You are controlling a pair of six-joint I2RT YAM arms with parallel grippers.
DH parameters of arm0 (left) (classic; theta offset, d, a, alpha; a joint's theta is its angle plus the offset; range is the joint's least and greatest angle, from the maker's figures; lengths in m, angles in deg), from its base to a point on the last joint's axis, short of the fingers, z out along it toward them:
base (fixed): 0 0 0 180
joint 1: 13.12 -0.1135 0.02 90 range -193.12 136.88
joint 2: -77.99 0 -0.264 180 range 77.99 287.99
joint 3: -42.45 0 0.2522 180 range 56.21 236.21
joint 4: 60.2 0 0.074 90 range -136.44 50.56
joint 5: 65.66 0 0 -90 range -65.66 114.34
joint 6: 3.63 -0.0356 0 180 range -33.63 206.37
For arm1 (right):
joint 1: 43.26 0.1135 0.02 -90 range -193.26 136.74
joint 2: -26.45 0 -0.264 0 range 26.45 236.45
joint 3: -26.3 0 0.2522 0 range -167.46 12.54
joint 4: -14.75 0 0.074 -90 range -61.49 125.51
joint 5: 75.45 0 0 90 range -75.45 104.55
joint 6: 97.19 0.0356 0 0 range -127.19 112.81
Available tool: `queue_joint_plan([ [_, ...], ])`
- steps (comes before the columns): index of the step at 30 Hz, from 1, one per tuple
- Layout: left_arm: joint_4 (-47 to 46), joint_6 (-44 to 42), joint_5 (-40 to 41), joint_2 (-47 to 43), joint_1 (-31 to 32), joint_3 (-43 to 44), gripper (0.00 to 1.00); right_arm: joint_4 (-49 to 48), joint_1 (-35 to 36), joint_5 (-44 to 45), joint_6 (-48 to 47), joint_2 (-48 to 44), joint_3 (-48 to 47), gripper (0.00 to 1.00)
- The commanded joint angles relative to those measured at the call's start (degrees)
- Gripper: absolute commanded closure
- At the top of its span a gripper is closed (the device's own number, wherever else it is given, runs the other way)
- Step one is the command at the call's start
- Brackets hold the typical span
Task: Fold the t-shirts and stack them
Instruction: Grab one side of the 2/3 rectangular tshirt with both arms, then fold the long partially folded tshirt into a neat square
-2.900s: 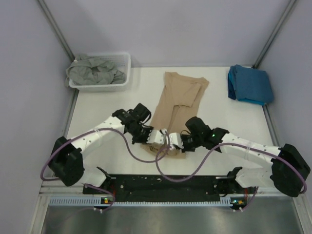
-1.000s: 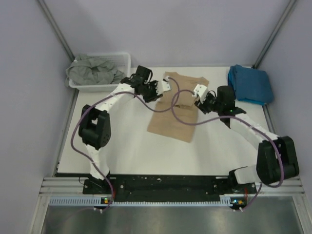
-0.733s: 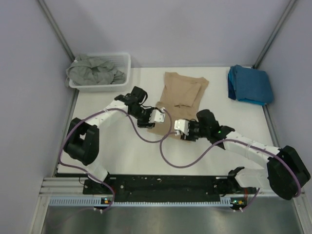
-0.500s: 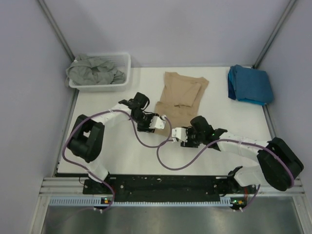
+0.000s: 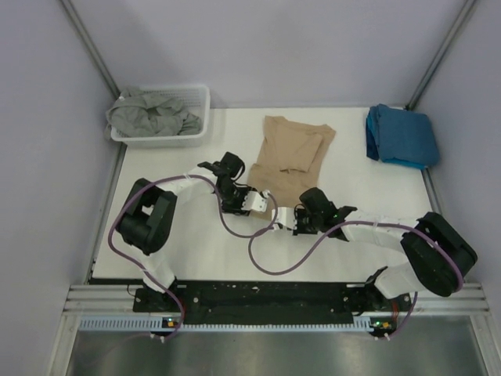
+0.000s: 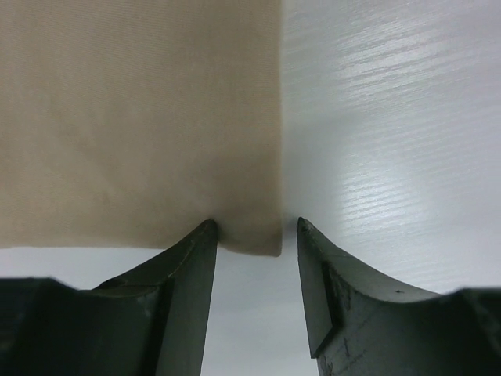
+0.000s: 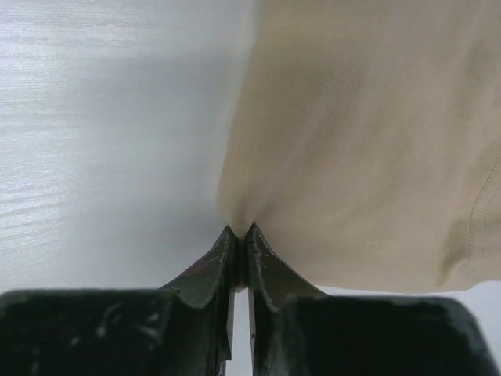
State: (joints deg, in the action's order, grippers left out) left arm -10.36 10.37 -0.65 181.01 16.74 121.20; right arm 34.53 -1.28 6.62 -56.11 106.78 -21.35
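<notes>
The tan t-shirt [image 5: 291,153] lies flat in the middle of the counter [image 5: 180,235], toward the far edge. It is already narrowed into a long strip, with its hem end folded up and the fold facing the near edge. Both arms reach in to that fold, one at each near corner.

The left tool [image 6: 254,225] has its fingers apart, straddling the left near corner. The cloth tip sits between them but is not gripped. The right tool [image 7: 239,229] has its fingers together, pinching a small pucker of the shirt's right edge.

Taking both near corners looks like preparation for carrying the folded near end up and over toward the collar, which would halve the strip evenly. With only one corner held, a lift now would likely skew the fold, so the left tool probably needs to close first.

The teal-blue t-shirt [image 5: 403,137] sits folded at the far right corner, probably as the base of the stack. The grey-green t-shirt [image 5: 153,113] is bunched in the white slatted basket [image 5: 200,98] at the far left corner, not yet folded.
</notes>
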Motion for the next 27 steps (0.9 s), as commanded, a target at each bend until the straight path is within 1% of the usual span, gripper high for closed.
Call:
queue_joint_plan([
  [1, 3.0, -0.4, -0.3, 2.4, 1.9, 0.5, 0.55, 3.1, 0.5, 0.7, 0.7, 0.0, -0.7, 0.97],
  [2, 2.6, 0.5, 0.5, 2.9, 1.8, 0.3, 0.66, 3.6, 0.5, 0.5, 0.8, -0.7, -0.7, 1.00],
  [3, 2.9, 1.3, 1.0, 3.1, 1.9, 0.7, 0.89, 4.3, 0.6, 0.2, 0.8, -1.8, -1.0, 1.00],
  [4, 3.8, 1.7, 1.4, 3.2, 1.9, 1.2, 1.00, 5.7, 0.5, -0.4, 0.9, -2.6, -1.3, 1.00],
  [6, 7.5, 2.7, 1.4, 2.5, 1.9, 2.2, 1.00, 10.8, 0.6, -3.9, -0.5, -5.3, -2.8, 1.00],
  [8, 10.8, 3.4, 0.6, -0.3, 1.9, 1.6, 1.00, 16.6, 2.0, -4.9, -1.6, -8.2, -4.2, 1.00],
  [11, 13.8, 4.6, -1.8, -8.6, 1.9, -1.4, 1.00, 26.5, 5.4, -5.9, -1.4, -13.7, -6.0, 1.00],
  [14, 17.7, 5.6, -5.6, -17.5, 3.0, -4.6, 1.00, 36.3, 10.5, -7.9, 0.9, -18.6, -8.8, 1.00],
  [17, 24.9, 6.6, -9.7, -25.0, 5.1, -5.1, 1.00, 43.8, 15.1, -8.2, 5.2, -22.9, -11.4, 1.00],
  [19, 30.1, 8.4, -12.1, -26.5, 5.4, -2.5, 1.00, 46.2, 16.7, -10.6, 7.7, -25.5, -12.6, 1.00],
  [20, 31.2, 10.4, -12.7, -26.8, 5.5, -1.2, 1.00, 46.7, 16.7, -13.1, 8.3, -26.9, -13.1, 1.00],
  [22, 30.6, 14.7, -12.5, -27.1, 5.5, 1.7, 1.00, 46.8, 16.7, -16.2, 8.3, -29.3, -13.4, 1.00],
  [24, 28.3, 18.9, -11.2, -26.8, 5.4, 4.4, 1.00, 45.8, 15.9, -15.0, 7.8, -31.3, -14.0, 1.00],
  [25, 27.4, 21.7, -9.7, -26.2, 5.4, 6.2, 1.00, 45.0, 14.6, -14.1, 7.6, -31.8, -14.5, 1.00],
  [27, 25.3, 24.9, -8.5, -23.8, 4.6, 10.4, 1.00, 42.9, 8.0, -15.1, 7.1, -32.3, -15.7, 1.00],
])
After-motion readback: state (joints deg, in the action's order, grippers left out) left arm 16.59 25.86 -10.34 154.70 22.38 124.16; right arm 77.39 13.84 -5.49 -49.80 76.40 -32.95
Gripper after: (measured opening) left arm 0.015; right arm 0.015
